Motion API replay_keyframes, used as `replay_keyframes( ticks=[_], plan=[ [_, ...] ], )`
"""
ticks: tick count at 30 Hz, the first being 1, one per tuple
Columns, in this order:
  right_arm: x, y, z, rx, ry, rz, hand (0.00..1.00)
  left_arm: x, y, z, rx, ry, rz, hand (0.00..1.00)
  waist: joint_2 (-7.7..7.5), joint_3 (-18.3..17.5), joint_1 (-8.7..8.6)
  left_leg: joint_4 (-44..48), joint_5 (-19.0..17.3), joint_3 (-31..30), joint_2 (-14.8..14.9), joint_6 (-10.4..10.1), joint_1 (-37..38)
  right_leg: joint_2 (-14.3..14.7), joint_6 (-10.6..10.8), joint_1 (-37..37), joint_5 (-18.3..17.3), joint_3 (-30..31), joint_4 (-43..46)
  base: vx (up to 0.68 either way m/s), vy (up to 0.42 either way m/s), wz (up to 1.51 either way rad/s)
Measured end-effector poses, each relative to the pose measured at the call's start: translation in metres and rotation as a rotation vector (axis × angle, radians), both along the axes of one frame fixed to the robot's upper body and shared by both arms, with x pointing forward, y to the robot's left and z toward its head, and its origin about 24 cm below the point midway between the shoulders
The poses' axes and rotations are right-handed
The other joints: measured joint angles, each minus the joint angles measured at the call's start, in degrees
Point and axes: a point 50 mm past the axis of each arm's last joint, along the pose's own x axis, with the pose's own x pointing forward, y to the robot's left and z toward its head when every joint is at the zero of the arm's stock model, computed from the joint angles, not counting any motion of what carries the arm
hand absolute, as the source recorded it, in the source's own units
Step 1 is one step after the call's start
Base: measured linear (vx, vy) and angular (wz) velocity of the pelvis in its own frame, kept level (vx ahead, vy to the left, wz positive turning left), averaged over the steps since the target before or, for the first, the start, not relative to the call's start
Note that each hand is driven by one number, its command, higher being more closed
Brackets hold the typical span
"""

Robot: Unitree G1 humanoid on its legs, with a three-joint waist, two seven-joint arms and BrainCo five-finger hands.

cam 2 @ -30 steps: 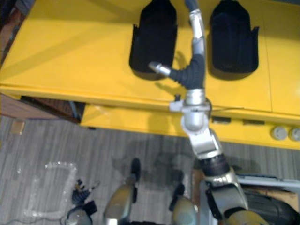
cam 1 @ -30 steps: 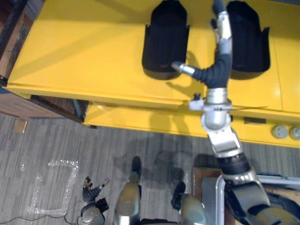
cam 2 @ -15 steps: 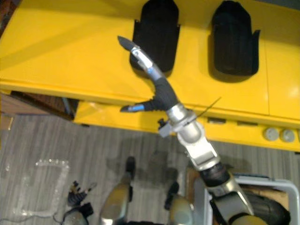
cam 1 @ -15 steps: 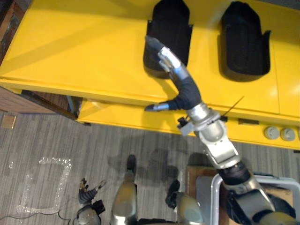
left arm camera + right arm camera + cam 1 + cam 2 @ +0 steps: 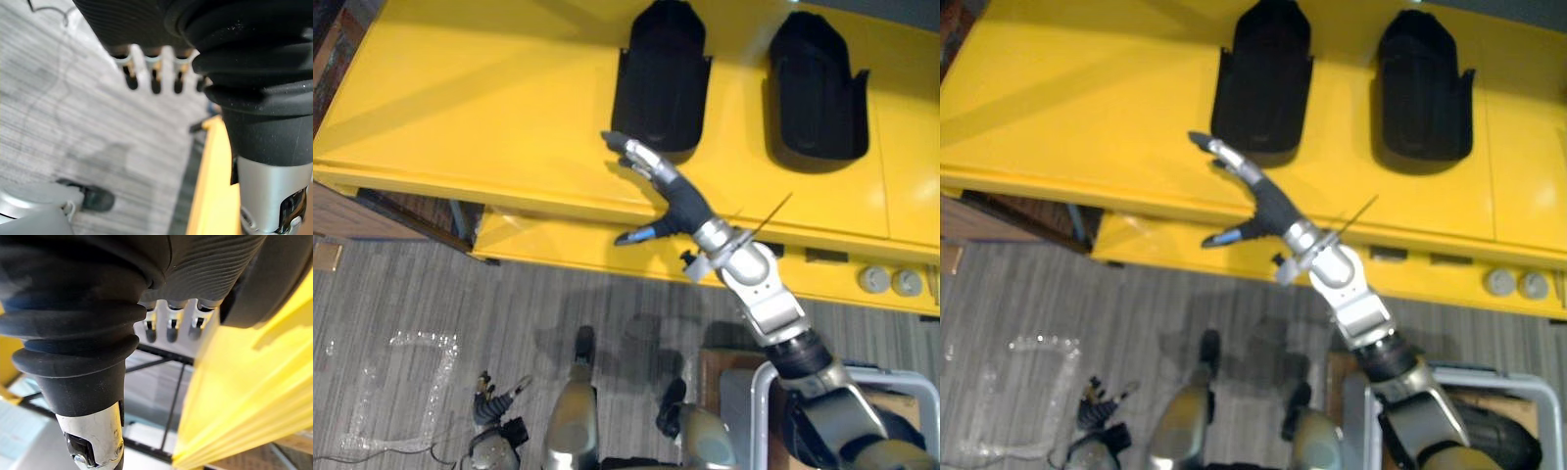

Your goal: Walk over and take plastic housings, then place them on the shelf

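Yellow surface: left half bare, an open passage from the near edge to the far edge.
Far side: left housing and right housing, both black, set apart with a bare strip between them.
Right robot hand: fingers spread, over the near edge, just in front of the left housing.
Near right, low: grey rim, possibly a bin, narrows the floor room.

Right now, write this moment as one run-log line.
right hand: open, empty, above shelf front | black housings: resting on shelf | left hand: low, open
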Motion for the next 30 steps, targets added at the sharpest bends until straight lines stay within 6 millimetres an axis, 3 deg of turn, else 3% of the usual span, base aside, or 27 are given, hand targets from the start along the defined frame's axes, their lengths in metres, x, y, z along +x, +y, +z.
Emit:
replay_keyframes(
  ticks=[13, 20, 30],
  plan=[
    [0.028, -0.021, -0.016, -0.025, 0.095, -0.137, 0.00, 0.002, -0.001, 0.001, -0.002, -0.006, -0.006, 0.00, 0.09, -0.2, 0.03, 0.1, 0.0, -0.2, -0.3, 0.0, -0.1, 0.3, 0.0, 0.0, 0.0, -0.1, -0.1, 0.00, 0.000, 0.00],
    [0.040, -0.029, -0.015, -0.026, 0.103, -0.178, 0.00, 0.004, -0.003, 0.002, -0.007, -0.011, -0.014, 0.00, 2.76, -1.4, 0.34, 0.6, 0.0, -0.6, -0.3, 0.0, -0.7, 0.4, 0.0, -0.1, 0.0, -0.4, -0.1, 0.00, 0.000, 0.02],
    [0.049, -0.032, -0.005, -0.023, 0.065, -0.194, 0.00, 0.008, -0.005, 0.005, -0.010, -0.031, -0.018, 0.00, 3.82, -1.1, 0.66, 0.9, 0.2, -1.6, -0.2, -0.1, -0.9, 0.6, 0.0, 0.0, 0.0, -0.8, 0.3, -0.01, -0.005, 0.01]
  ],
)
